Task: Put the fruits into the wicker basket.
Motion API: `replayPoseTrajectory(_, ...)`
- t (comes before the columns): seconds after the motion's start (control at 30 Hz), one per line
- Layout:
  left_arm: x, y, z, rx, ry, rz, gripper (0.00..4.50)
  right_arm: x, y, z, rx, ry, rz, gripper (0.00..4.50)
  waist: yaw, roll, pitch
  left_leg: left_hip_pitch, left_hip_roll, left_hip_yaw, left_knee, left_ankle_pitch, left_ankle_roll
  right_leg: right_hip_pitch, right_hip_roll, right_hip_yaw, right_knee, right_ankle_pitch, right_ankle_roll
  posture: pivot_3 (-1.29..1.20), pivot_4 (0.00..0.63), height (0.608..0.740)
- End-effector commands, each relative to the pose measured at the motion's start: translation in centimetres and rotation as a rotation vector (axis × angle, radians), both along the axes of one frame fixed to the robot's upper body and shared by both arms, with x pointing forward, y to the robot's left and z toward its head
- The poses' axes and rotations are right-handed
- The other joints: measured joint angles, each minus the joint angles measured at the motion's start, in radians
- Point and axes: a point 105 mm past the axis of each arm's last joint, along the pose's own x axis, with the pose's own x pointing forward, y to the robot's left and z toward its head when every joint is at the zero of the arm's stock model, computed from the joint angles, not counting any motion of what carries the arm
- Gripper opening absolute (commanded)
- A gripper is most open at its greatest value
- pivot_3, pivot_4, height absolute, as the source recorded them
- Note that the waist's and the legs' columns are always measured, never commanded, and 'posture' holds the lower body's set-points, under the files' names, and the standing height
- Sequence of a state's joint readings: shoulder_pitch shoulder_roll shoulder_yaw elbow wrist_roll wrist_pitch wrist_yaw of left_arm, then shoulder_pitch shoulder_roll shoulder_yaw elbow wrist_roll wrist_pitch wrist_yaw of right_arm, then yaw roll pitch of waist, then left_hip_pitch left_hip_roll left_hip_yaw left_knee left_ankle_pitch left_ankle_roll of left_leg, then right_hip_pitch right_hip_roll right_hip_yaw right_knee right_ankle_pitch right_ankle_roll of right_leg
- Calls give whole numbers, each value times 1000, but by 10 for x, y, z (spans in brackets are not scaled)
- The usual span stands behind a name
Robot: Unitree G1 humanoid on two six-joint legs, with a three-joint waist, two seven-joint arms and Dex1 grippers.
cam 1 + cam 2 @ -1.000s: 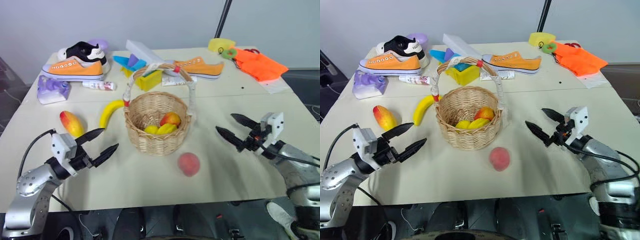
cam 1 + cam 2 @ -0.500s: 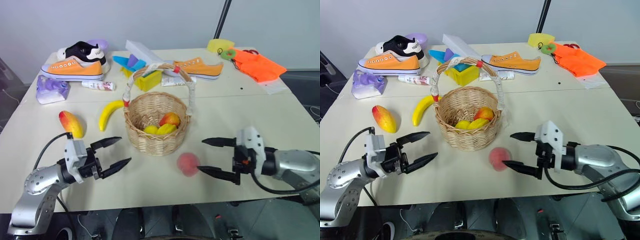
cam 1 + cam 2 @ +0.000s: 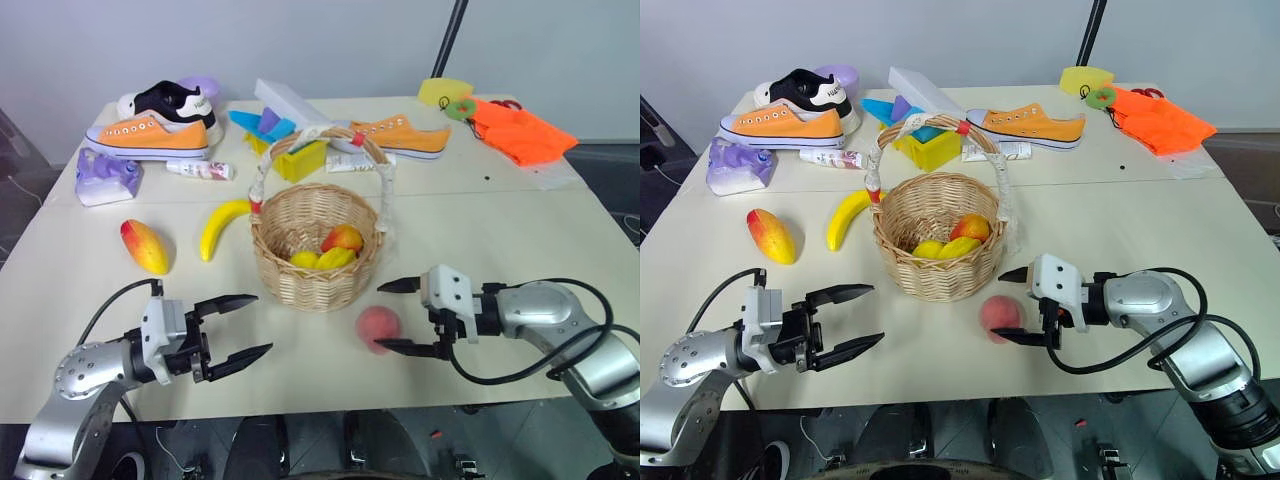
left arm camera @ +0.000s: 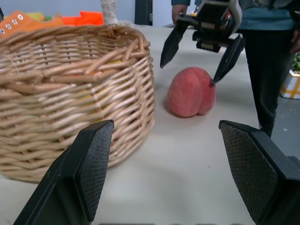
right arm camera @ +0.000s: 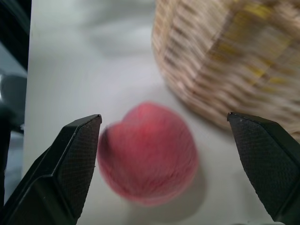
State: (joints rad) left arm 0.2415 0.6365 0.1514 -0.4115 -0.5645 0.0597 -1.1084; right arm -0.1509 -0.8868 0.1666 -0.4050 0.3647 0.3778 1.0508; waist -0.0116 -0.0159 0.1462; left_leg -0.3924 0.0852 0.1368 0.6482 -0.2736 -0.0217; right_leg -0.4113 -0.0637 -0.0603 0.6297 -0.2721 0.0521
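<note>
Right tool [image 3: 392, 317] spread wide, fingers flanking the round pinkish-red peach [image 3: 378, 327] at lower centre; left tool [image 3: 243, 325] spread, empty, lower left.

Probably a lab: a cream table [image 3: 520, 240] strewn with assorted props against a bare wall [image 3: 330, 40].

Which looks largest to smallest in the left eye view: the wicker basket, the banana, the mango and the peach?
1. wicker basket, clearly the largest.
2. banana, the longest of the fruits.
3. mango, shorter but thicker than the banana.
4. peach, the smallest, though it lies nearest the camera, so the gap to the mango is unsure.
</note>
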Motion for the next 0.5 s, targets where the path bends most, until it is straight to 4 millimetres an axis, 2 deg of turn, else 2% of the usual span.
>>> replayPoseTrajectory(0.03, -3, -5, 7, -8, -31, -13, 3856, 0, 4, 0, 39, 26, 0, 4479, 0, 0, 0, 0, 0, 0, 0, 0, 0, 0, 0, 0, 0, 0, 0, 0, 150, 740)
replayPoseTrajectory(0.47, -4, -4, 7, -28, -20, 2, 3856, 8, 11, -19, 40, 52, 5, 4479, 0, 0, 0, 0, 0, 0, 0, 0, 0, 0, 0, 0, 0, 0, 0, 0, 150, 740)
replayPoseTrajectory(0.5, -4, -4, 7, -33, -16, 4, 3856, 9, 9, -21, 30, 47, 0, 4247, 1, 0, 0, 0, 0, 0, 0, 0, 0, 0, 0, 0, 0, 0, 0, 0, 150, 740)
